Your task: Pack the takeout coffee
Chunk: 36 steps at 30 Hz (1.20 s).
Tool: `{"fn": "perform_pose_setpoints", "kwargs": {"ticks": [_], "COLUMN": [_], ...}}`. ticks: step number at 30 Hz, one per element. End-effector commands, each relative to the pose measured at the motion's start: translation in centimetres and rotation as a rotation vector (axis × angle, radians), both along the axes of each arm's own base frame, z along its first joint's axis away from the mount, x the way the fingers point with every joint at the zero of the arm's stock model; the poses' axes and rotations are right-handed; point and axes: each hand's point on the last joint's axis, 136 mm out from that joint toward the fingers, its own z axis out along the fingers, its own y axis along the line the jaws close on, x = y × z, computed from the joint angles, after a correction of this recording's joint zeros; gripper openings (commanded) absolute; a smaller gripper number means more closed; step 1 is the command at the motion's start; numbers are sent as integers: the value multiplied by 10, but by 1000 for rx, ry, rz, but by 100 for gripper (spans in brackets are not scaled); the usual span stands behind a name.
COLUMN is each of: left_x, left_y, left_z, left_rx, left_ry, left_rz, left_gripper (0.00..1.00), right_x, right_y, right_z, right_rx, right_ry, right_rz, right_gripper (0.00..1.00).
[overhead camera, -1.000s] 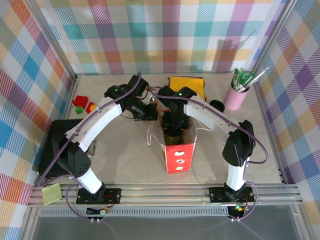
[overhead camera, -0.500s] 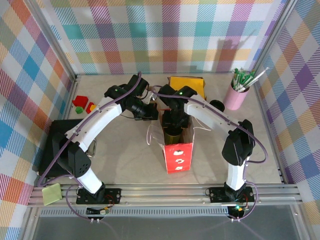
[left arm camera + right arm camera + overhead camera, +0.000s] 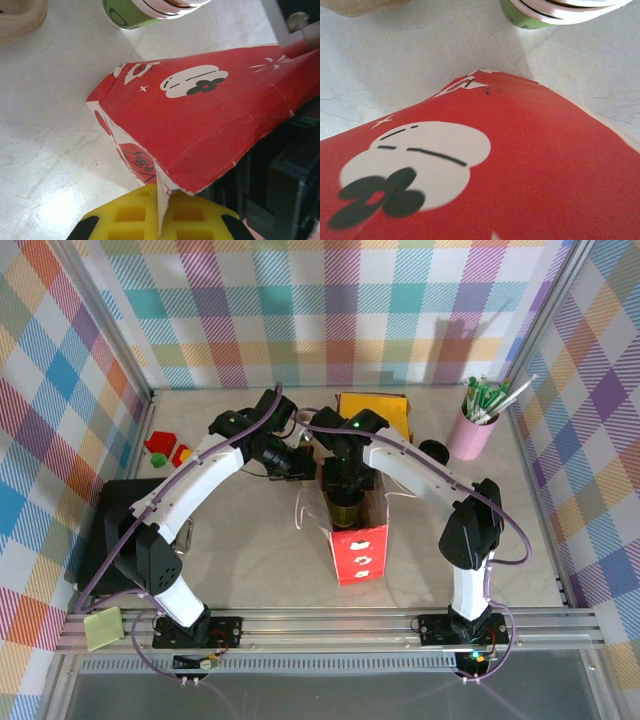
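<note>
The left gripper (image 3: 159,216) is clamped on the red bag (image 3: 210,125) at its rim; the takeout coffee (image 3: 346,510) stands in the bag's open mouth, under the right gripper (image 3: 345,478); I cannot tell how that gripper's jaws stand.

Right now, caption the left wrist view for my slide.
Left gripper pinches the edge of the red paper bag, cup stack beyond.
</note>
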Motion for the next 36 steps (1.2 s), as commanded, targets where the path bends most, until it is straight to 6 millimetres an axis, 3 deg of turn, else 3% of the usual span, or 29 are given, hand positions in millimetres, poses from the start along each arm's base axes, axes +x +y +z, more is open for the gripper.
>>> {"fn": "perform_pose_setpoints", "kwargs": {"ticks": [1,11,19,26,36], "left_x": [1,2,5,4,2], "left_y": [5,7,7,8,10], "left_z": [-6,-7,-7,-7,-8], "left_rx": [24,21,19,19,22], "left_ry": [21,24,23,26,29], "left_rz": [8,14,18,20,22], "left_gripper": [0,0,0,0,0], "right_x": [-7,-13,1,0,-8], "right_y": [-4,-8,-3,-2,-1], "right_z": [-7,-27,1,9,-16], "right_rx": [-22,-12,12,5,1], "right_ry": [17,22,-79,-111,-48], "right_rz": [-1,-12,13,26,18], "right_gripper": [51,50,50,51,51]}}
